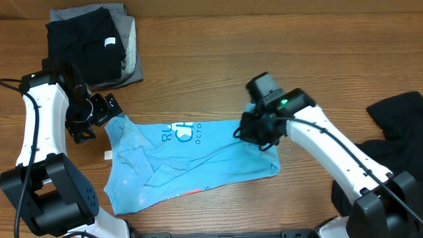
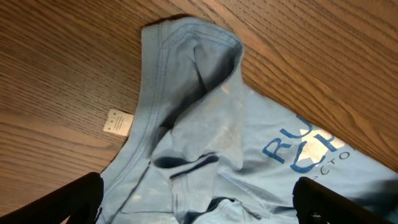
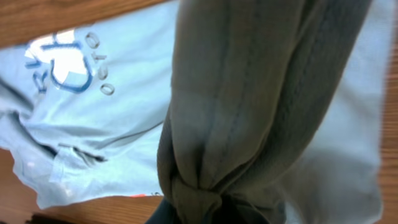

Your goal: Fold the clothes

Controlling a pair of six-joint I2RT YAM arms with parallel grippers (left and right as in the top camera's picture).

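Observation:
A light-blue T-shirt (image 1: 192, 165) with a blue print lies crumpled and partly doubled over in the middle of the table. My right gripper (image 1: 255, 135) is shut on a bunched fold of the shirt's upper right edge. In the right wrist view that fold (image 3: 249, 106) rises dark and shadowed from the gripper (image 3: 211, 208). My left gripper (image 1: 111, 109) is open at the shirt's upper left corner. In the left wrist view its fingers (image 2: 74, 199) stand wide apart over the sleeve fabric (image 2: 205, 112), holding nothing.
A stack of folded black (image 1: 82, 43) and grey (image 1: 133, 53) garments sits at the back left. Another black garment (image 1: 396, 129) lies at the right edge. A small white tag (image 1: 108, 155) rests on the wood left of the shirt.

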